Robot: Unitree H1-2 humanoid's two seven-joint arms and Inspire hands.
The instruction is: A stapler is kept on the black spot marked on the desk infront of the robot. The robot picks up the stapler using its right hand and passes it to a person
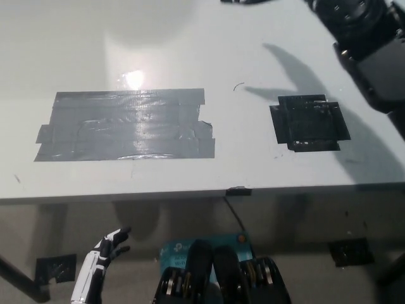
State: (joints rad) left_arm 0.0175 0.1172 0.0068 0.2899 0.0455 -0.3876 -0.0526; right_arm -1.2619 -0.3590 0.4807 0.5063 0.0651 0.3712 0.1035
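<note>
With the black spot (309, 123) bare and no stapler visible, right arm (367, 44) reaches beyond it; right hand's out of frame, grip unknown. Left hand (101, 266) hangs below the desk (190, 183), fingers apart, empty.

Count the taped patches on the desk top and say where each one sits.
2. A large grey tape patch lies left of centre on the desk. A smaller black tape patch lies to its right, bare, below the black right arm.

Legible text: none. Blue box (205, 246) below desk edge carries a white mark, too blurred to read.
</note>
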